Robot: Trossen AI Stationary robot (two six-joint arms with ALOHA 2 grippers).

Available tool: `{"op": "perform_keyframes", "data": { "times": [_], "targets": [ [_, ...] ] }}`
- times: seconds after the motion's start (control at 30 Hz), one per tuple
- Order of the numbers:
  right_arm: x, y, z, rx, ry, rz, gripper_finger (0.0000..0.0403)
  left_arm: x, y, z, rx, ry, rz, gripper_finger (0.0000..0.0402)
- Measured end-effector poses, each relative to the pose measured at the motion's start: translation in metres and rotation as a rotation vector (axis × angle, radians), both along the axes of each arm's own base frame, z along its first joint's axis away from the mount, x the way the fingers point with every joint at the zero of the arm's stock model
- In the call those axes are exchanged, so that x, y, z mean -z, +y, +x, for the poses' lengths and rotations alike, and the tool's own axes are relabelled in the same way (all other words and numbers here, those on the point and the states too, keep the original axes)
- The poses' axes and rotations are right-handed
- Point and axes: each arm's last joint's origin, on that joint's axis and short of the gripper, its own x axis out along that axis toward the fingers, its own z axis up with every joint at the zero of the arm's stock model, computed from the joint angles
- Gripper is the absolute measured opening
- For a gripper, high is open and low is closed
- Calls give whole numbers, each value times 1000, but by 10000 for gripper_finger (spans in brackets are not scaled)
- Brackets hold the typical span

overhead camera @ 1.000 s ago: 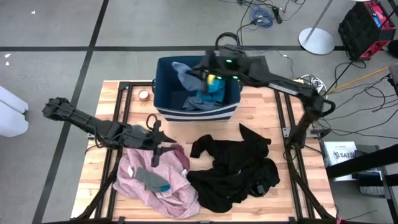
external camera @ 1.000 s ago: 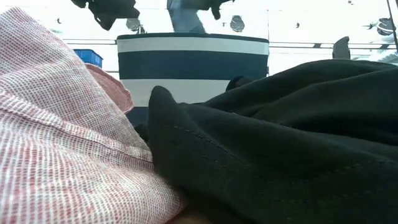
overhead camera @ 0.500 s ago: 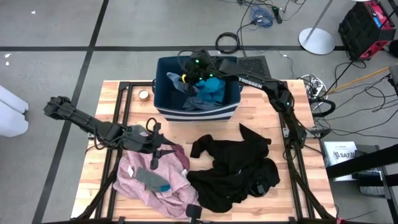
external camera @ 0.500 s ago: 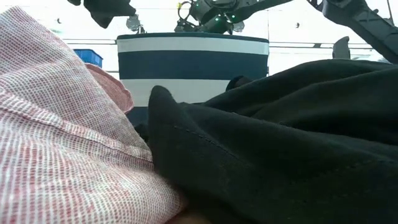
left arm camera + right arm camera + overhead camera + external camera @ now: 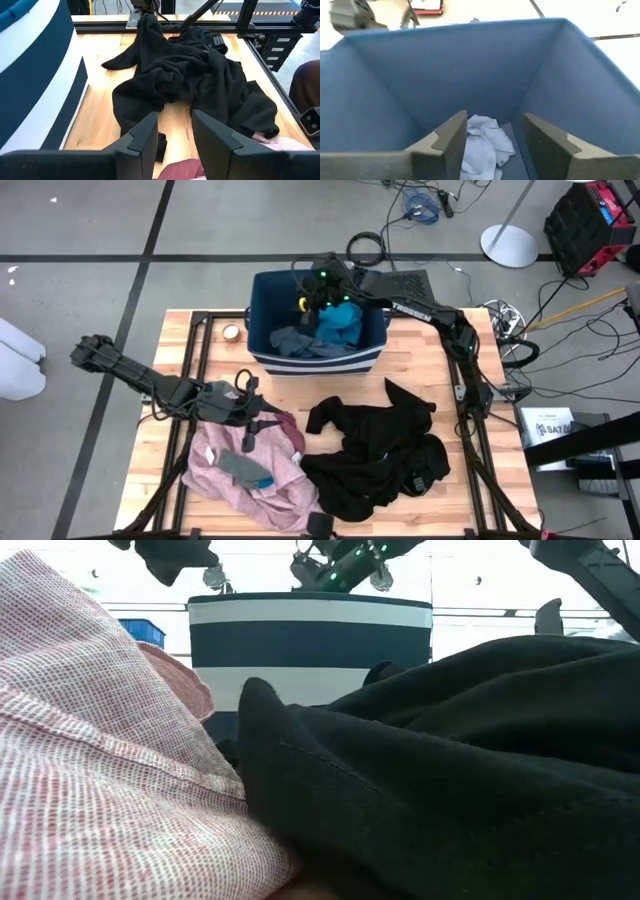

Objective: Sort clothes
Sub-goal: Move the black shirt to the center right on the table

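Observation:
My right gripper (image 5: 494, 120) hangs open over the dark blue bin (image 5: 258, 330), touching nothing. A grey-blue piece (image 5: 482, 140) lies on the bin's floor below it, next to a teal piece (image 5: 340, 325). My left gripper (image 5: 174, 116) stands open just over the far edge of the pale pink garment (image 5: 250, 485), by a maroon piece (image 5: 290, 430). A grey sock with a teal toe (image 5: 245, 468) lies on the pink garment. The black garment (image 5: 380, 450) is spread on the table to the right of it.
A roll of tape (image 5: 232, 332) lies left of the bin. Black frame rails (image 5: 462, 380) run along the table's sides. Bare wood (image 5: 300, 385) shows between the bin and the clothes. In the low view, pink cloth (image 5: 90, 740) and black cloth (image 5: 450, 770) fill the foreground.
My right gripper has moved toward the table's left over the bin and let go of the grey-blue piece. That piece hung from the gripper a second ago and now lies fallen inside the bin.

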Motion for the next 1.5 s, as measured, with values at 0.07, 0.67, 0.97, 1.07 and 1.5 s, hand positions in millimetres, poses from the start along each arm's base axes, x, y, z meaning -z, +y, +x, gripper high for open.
{"op": "perform_keyframes", "data": {
  "times": [0.07,0.67,0.97,1.07,1.5],
  "targets": [
    [-16,8,-12,-8,8,4,187,0,-1,0,18,6,-10,130],
    [16,242,-105,-312,328,119,183,9,-5,-3,116,131,-191,130],
    [109,255,-129,101,184,162,183,7,-5,-3,126,113,-175,130],
    [112,255,-126,99,185,213,183,7,-5,-3,124,115,-179,130],
    [163,272,-102,74,304,223,175,7,-4,-2,88,103,-191,130]
  ]
}}
